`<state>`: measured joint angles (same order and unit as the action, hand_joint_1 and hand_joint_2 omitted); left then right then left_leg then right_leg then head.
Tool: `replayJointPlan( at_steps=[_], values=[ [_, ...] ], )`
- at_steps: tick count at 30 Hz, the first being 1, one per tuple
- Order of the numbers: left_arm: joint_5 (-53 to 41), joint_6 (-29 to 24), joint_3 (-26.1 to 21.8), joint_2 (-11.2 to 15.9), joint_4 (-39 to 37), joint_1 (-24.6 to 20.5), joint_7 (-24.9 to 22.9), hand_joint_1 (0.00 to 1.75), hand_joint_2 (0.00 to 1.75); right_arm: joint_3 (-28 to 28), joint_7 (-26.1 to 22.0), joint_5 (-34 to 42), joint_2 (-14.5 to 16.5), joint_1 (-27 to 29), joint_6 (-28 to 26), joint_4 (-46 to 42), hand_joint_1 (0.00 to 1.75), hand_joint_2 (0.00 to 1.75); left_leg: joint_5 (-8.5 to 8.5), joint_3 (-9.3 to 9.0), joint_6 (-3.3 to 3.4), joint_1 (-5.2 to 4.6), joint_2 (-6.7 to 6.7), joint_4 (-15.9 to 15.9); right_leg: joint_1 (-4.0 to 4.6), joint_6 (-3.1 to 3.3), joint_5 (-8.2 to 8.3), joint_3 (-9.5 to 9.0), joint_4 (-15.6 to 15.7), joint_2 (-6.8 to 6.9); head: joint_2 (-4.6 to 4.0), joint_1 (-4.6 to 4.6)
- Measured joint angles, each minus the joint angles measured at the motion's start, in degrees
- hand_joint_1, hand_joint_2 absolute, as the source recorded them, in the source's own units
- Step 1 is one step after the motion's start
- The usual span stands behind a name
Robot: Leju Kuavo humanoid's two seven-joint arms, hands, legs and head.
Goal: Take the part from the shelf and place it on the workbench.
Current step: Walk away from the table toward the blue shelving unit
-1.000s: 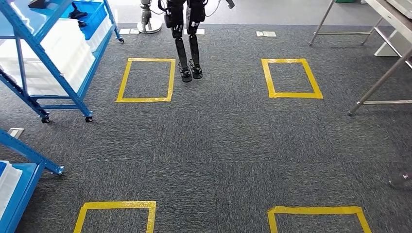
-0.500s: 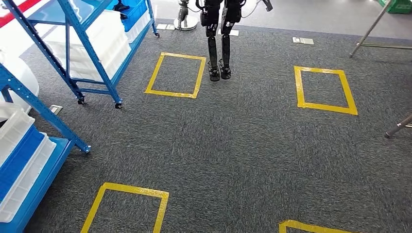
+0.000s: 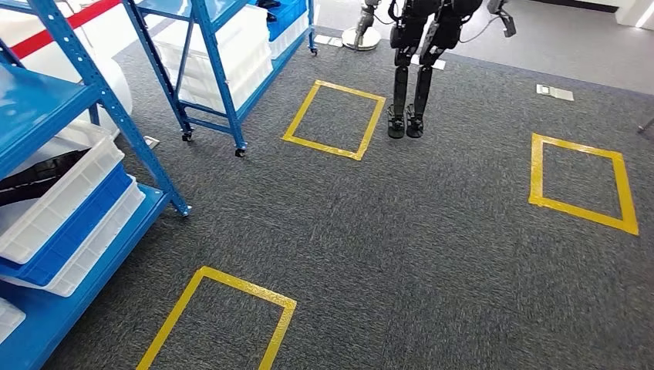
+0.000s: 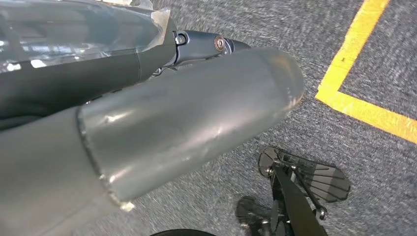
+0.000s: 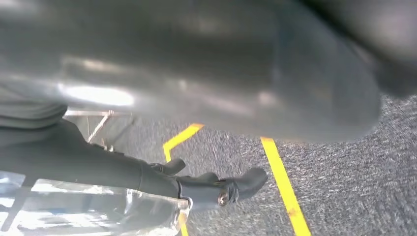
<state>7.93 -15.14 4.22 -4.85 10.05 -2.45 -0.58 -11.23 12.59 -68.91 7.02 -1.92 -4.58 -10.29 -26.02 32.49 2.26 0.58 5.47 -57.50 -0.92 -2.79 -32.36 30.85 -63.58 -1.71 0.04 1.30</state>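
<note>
Head view: grey carpet (image 3: 401, 247) marked with yellow tape squares, one close by (image 3: 239, 284), one farther on (image 3: 339, 89) and one to the right (image 3: 578, 210). The near shelf (image 3: 116, 116), blue-framed, stands at the left. On its lower level sit stacked bins: a white bin (image 3: 62, 193) on top, a blue bin (image 3: 69, 231) under it. A dark object (image 3: 35, 176) lies in the white bin; I cannot tell whether it is the part. A second blue shelf (image 3: 216, 69) on castors stands farther back, well apart from the first, loaded with white bins. Another robot's dark legs (image 3: 409, 85) stand on the carpet just beside the right edge of the farther square. Open carpet lies between the camera and the near shelf.

Left wrist view: the left hand (image 4: 187, 113) hangs over the carpet, its thick grey thumb across the frame and a dark finger alongside. The other fingers are hidden, so whether it is spread or closed cannot be told. A tape corner (image 4: 344, 88) lies beyond it.

Right wrist view: the right hand (image 5: 206, 98) is blurred; its dark fingers (image 5: 221, 189) lie loosely apart with nothing in them, above carpet and tape.

Against the earlier pictures the whole scene has slid rightward: the camera has turned toward the shelves, and the near shelf's bins now show more fully.
</note>
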Motion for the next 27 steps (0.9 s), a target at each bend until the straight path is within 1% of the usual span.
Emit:
replayJointPlan(
  at_steps=[1, 2, 3, 4, 5, 6, 7, 8, 9, 10, 11, 12, 13, 14, 15, 16, 17, 18, 19, 20, 21, 22, 23, 24, 25, 26, 27],
  values=[
    [0.0, 0.0, 0.0, 0.0, 0.0, 0.0, 0.0, 0.0, 0.0, 0.0, 0.0, 0.0, -0.1, 0.1, 0.0, 0.0, 0.0, 0.0, 0.05, 0.07, -0.22, -0.03, 0.83, -0.1, -0.11, -0.05, 1.34, -1.33, 3.4, -1.21, 0.0, -0.03],
    [0.0, 0.0, 0.0, 0.0, 0.0, 0.0, 0.1, 0.0, 0.0, 0.0, -0.1, -0.1, -0.1, 0.3, 0.0, 0.0, 0.0, 0.0, 0.15, 0.27, -0.53, -0.07, 1.51, -0.1, -0.13, 0.11, 2.15, -2.18, 5.6, -2.21, 0.0, -0.03],
    [0.1, 0.1, 0.0, 0.0, 0.0, 0.0, 0.2, 0.0, 0.0, 0.0, -0.2, -0.2, -0.1, 0.3, 0.0, 0.0, 0.0, 0.0, 0.32, 0.55, -0.93, -0.06, 2.13, -0.1, -0.03, 0.46, 2.35, -2.35, 6.3, -2.68, 0.0, -0.1],
    [0.2, 0.3, 0.0, 0.0, 0.0, 0.1, 0.4, 0.0, 0.0, 0.0, -0.3, -0.3, -0.1, 0.2, -0.1, 0.1, 0.0, 0.0, 0.53, 0.81, -1.35, -0.05, 2.69, -0.1, 0.18, 0.81, 2.55, -2.27, 6.3, -2.25, 0.0, -0.15],
    [0.4, 0.5, 0.0, 0.0, 0.0, 0.2, 0.6, 0.0, 0.0, 0.0, -0.4, -0.5, -0.1, 0.2, -0.1, 0.1, 0.0, 0.0, 0.64, 1.08, -1.68, 0.09, 3.07, -0.1, -0.02, 1.18, 2.74, -2.35, 6.4, -1.62, 0.0, -0.2],
    [0.6, 0.8, 0.0, 0.0, 0.0, 0.4, 0.8, 0.0, 0.0, 0.0, -0.6, -0.6, -0.1, 0.1, -0.1, 0.1, 0.0, 0.0, 0.3, 1.46, -1.94, 0.09, 2.4, -0.6, -0.19, 1.58, 2.93, -2.35, 6.5, -0.93, 0.0, -0.27],
    [0.8, 1.0, 0.0, 0.0, 0.0, 0.4, 1.0, 0.0, 0.0, 0.0, -0.7, -0.7, -0.1, 0.1, -0.1, 0.1, 0.0, 0.0, -0.72, 2.24, -2.14, 0.03, 0.9, -2.1, -0.34, 2.13, 3.09, -2.35, 6.6, -0.13, 0.0, -0.39],
    [1.0, 1.3, 0.0, -0.1, 0.0, 0.3, 1.2, 0.0, 0.0, 0.0, -0.7, -0.7, -0.1, 0.2, -0.1, 0.1, 0.0, 0.0, -2.41, 3.57, -2.3, 0.0, -1.09, -4.9, -0.43, 2.62, 3.2, -2.32, 6.7, 0.77, 0.0, -0.55],
    [1.1, 1.6, 0.0, -0.1, 0.0, 0.3, 1.5, 0.0, 0.0, 0.0, -0.8, -0.7, -0.1, 0.2, -0.1, 0.1, 0.0, 0.0, -4.46, 5.28, -2.46, -0.09, -3.17, -8.6, -0.15, 2.97, 3.19, -2.24, 6.7, 1.65, 0.0, -0.68],
    [1.2, 1.8, 0.0, -0.1, 0.0, 0.3, 1.8, 0.0, 0.0, 0.0, -0.8, -0.7, -0.1, 0.3, -0.1, 0.1, 0.0, 0.0, -6.36, 7.2, -2.61, -0.03, -4.36, -12.7, 0.08, 3.22, 3.18, -2.13, 6.7, 2.61, 0.0, -0.81],
    [1.3, 2.0, 0.0, -0.2, 0.0, 0.3, 2.2, 0.0, 0.0, -0.1, -0.8, -0.7, -0.2, 0.4, -0.2, 0.1, 0.0, 0.0, -7.57, 8.7, -2.72, 0.03, -4.91, -16.0, 0.25, 3.27, 3.15, -1.98, 6.7, 3.52, 0.0, -0.82],
    [1.3, 2.2, 0.0, -0.2, 0.0, 0.3, 2.7, 0.0, 0.0, -0.1, -0.8, -0.7, -0.2, 0.4, -0.2, 0.1, 0.0, 0.0, -7.71, 9.23, -2.77, 0.06, -5.17, -17.4, 0.36, 3.31, 3.11, -1.83, 6.7, 4.43, 0.0, -0.82],
    [1.4, 2.3, 0.0, -0.2, 0.0, 0.4, 3.0, 0.0, 0.0, -0.1, -0.8, -0.7, -0.3, 0.4, -0.3, 0.1, 0.0, 0.0, -6.88, 8.57, -2.76, 0.07, -5.41, -16.5, 0.41, 3.36, 3.07, -1.71, 6.7, 5.31, 0.0, -0.84],
    [1.4, 2.4, 0.0, -0.2, 0.0, 0.4, 3.3, 0.0, 0.0, -0.1, -0.9, -0.7, -0.2, 0.4, -0.3, 0.1, 0.0, 0.0, -5.29, 6.57, -2.67, 0.06, -5.92, -13.2, 0.43, 3.41, 3.01, -1.65, 6.7, 6.12, 0.0, -0.84],
    [1.5, 2.5, 0.0, -0.2, 0.0, 0.4, 3.5, 0.0, 0.0, -0.1, -0.9, -0.7, -0.2, 0.3, -0.3, 0.1, 0.0, 0.0, -3.64, 3.79, -2.47, -0.02, -7.27, -8.7, 0.52, 3.45, 2.95, -1.85, 6.7, 6.87, 0.0, -0.89],
    [1.5, 2.5, 0.0, -0.2, 0.0, 0.3, 3.7, 0.0, 0.0, -0.1, -0.9, -0.7, -0.1, 0.2, -0.3, 0.1, 0.0, 0.0, -2.45, 1.37, -2.21, -0.16, -8.6, -4.7, 0.76, 3.37, 2.84, -1.99, 6.7, 7.52, 0.0, -0.94],
    [1.6, 2.6, 0.0, -0.2, 0.0, 0.2, 3.9, 0.0, 0.0, -0.1, -0.9, -0.7, -0.1, 0.2, -0.3, 0.1, 0.0, 0.0, -1.76, -0.27, -1.88, -0.33, -9.62, -1.9, 0.97, 3.23, 2.77, -2.21, 6.6, 8.12, 0.0, -0.89],
    [1.6, 2.6, 0.0, -0.2, 0.0, 0.1, 4.1, 0.0, 0.0, -0.1, -0.9, -0.7, -0.1, 0.1, -0.3, 0.1, 0.0, 0.0, -1.57, -0.91, -1.55, -0.54, -10.14, -0.6, 1.15, 3.03, 2.72, -2.42, 6.6, 8.7, 0.0, -0.88],
    [1.6, 2.6, 0.0, -0.2, 0.0, 0.0, 4.2, 0.0, 0.0, -0.1, -0.9, -0.7, -0.1, 0.0, -0.4, 0.1, 0.0, 0.0, -1.48, -0.78, -1.26, -0.72, -9.6, -0.4, 1.25, 2.79, 2.7, -2.51, 6.7, 9.31, 0.0, -0.81],
    [1.6, 2.7, 0.0, -0.2, 0.0, 0.0, 4.2, 0.0, 0.0, -0.1, -0.9, -0.7, -0.1, -0.1, -0.4, 0.0, 0.0, 0.0, -1.21, -0.75, -0.84, -0.69, -8.83, -0.2, 1.31, 2.55, 2.65, -2.7, 6.7, 9.79, 0.01, -0.75],
    [1.6, 2.7, 0.0, -0.3, 0.0, 0.1, 4.2, 0.0, 0.0, -0.1, -0.9, -0.7, -0.1, -0.3, -0.4, 0.0, 0.0, 0.0, -0.92, -0.84, -0.5, -0.61, -8.2, 0.2, 1.25, 2.28, 2.45, -2.67, 6.5, 9.39, 0.01, -0.75],
    [1.6, 2.7, 0.0, -0.3, 0.0, 0.1, 4.2, 0.0, 0.0, -0.1, -0.9, -0.8, -0.1, -0.3, -0.5, 0.0, 0.0, 0.0, -0.55, -0.93, -0.09, -0.42, -7.52, 0.6, 1.17, 2.12, 1.76, -2.24, 5.4, 7.88, 0.01, -0.67],
    [1.7, 2.7, 0.0, -0.4, 0.0, 0.1, 4.2, 0.0, 0.0, -0.1, -0.9, -0.8, -0.1, -0.2, -0.5, 0.0, 0.0, 0.0, -0.18, -0.99, 0.3, -0.19, -6.85, 0.9, 1.05, 2.07, 0.6, -1.3, 3.3, 5.96, 0.01, -0.59],
    [1.7, 2.7, 0.0, -0.4, 0.0, 0.1, 4.2, 0.0, 0.0, -0.1, -1.0, -0.8, -0.1, -0.1, -0.5, 0.0, 0.0, 0.0, 0.05, -0.83, 0.51, -0.12, -6.15, 1.1, 0.72, 2.11, -0.99, 0.32, -0.1, 3.91, 0.01, -0.51],
    [1.7, 2.7, 0.0, -0.4, 0.0, 0.0, 4.3, 0.0, 0.0, -0.1, -1.0, -0.8, -0.1, 0.0, -0.5, 0.0, 0.0, 0.0, 0.23, -0.61, 0.69, -0.06, -5.31, 1.1, 0.53, 2.15, -2.67, 2.25, -4.2, 2.57, 0.01, -0.46],
    [1.7, 2.7, 0.0, -0.4, 0.0, 0.0, 4.3, 0.0, 0.0, -0.1, -1.0, -0.8, -0.1, 0.0, -0.5, 0.0, 0.0, 0.0, 0.35, -0.44, 0.71, -0.05, -4.44, 1.1, 0.36, 2.0, -3.83, 3.92, -7.7, 2.16, 0.0, -0.46],
    [1.7, 2.7, 0.0, -0.5, 0.0, 0.0, 4.4, 0.0, 0.0, -0.1, -1.0, -0.8, -0.1, 0.0, -0.6, 0.0, 0.0, 0.0, 0.45, -0.33, 0.64, -0.03, -3.51, 1.1, 0.17, 1.64, -4.24, 4.9, -9.7, 2.03, 0.0, -0.47]
  ],
)
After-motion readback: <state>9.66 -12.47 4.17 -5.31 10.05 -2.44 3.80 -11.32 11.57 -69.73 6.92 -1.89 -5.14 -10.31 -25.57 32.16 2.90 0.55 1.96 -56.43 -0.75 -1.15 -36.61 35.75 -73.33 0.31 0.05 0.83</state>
